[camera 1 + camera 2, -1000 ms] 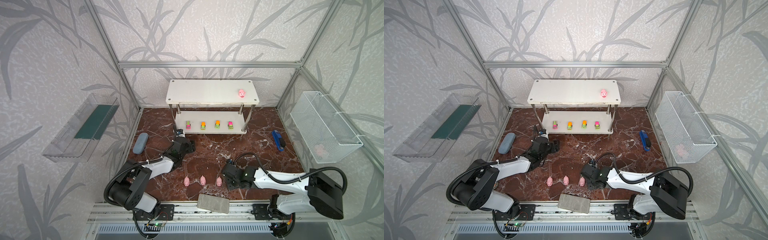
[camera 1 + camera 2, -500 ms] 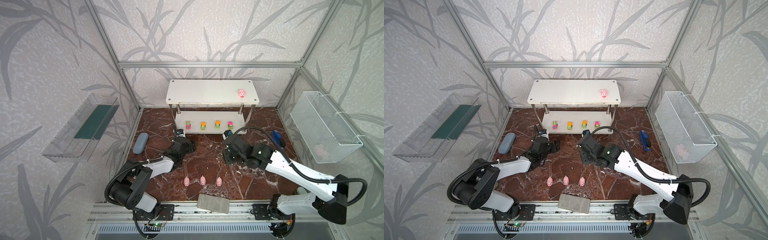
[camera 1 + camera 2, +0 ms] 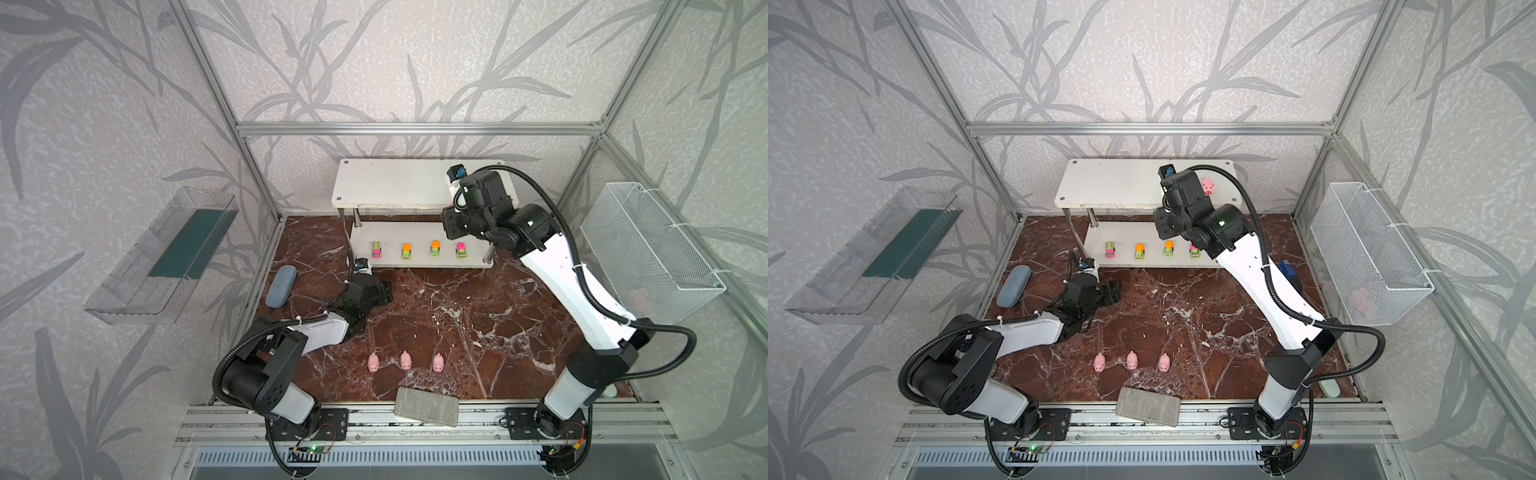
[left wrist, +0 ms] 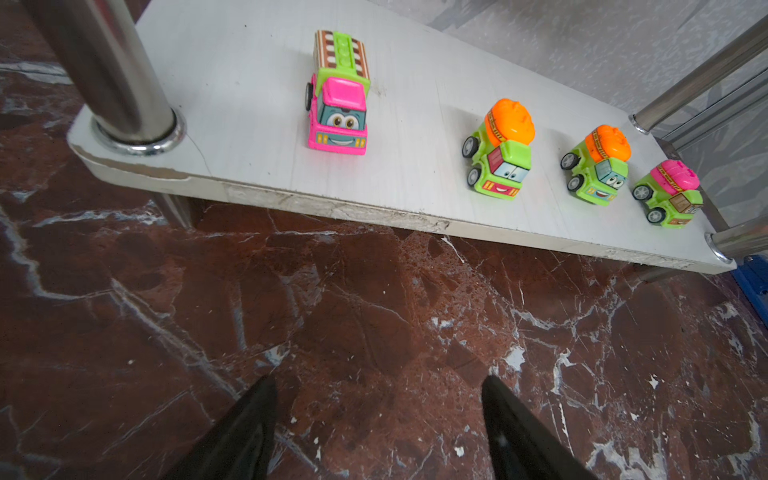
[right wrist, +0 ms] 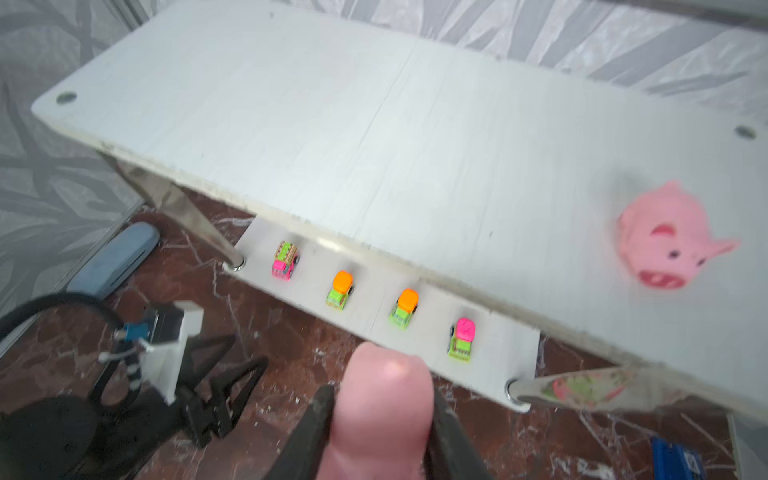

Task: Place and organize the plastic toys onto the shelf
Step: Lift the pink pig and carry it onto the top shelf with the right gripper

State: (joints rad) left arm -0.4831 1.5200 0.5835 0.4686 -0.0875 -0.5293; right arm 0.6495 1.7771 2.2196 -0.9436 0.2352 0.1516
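Note:
The white two-tier shelf stands at the back of the floor. Several lime green toy trucks line the front of its lower board. One pink pig lies on the top board near its right end. My right gripper is shut on another pink pig, held high in front of the shelf's right half. Three more pigs stand in a row on the floor near the front. My left gripper is open and empty, low over the floor before the lower board's left end.
A blue-grey case lies at the left wall and a blue tool right of the shelf. A wire basket hangs on the right wall, a clear tray on the left. A grey block rests on the front rail.
My right arm has risen from the floor beside the row of pigs, swung back and now holds its pig up by the shelf's top board. The left arm has not moved.

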